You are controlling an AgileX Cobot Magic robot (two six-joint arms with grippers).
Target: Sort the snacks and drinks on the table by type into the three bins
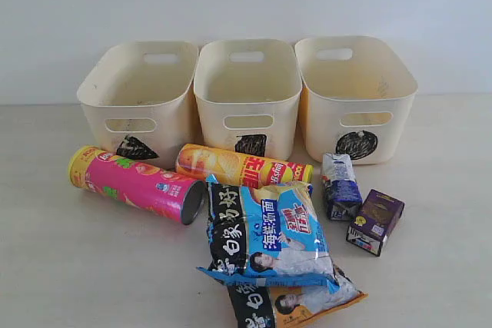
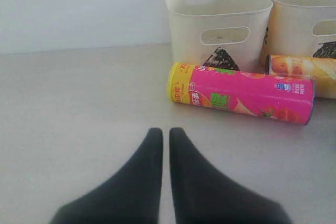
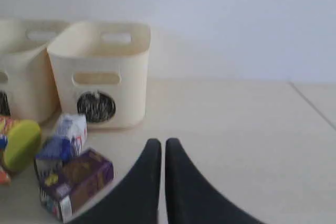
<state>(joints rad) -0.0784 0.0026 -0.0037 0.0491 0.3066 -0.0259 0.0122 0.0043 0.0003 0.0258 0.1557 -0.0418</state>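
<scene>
Three cream bins stand in a row at the back: triangle bin, square bin, circle bin. In front lie the magenta tube, the yellow-red tube, the blue-white-black bag and, partly under it, the orange-black bag. The blue-white carton and purple carton sit at the right. Neither gripper shows in the exterior view. My left gripper is shut and empty, short of the magenta tube. My right gripper is shut and empty beside the purple carton.
The beige table runs wide to both sides of the pile. A pale wall rises behind the bins. In the right wrist view a seam crosses the tabletop far to one side.
</scene>
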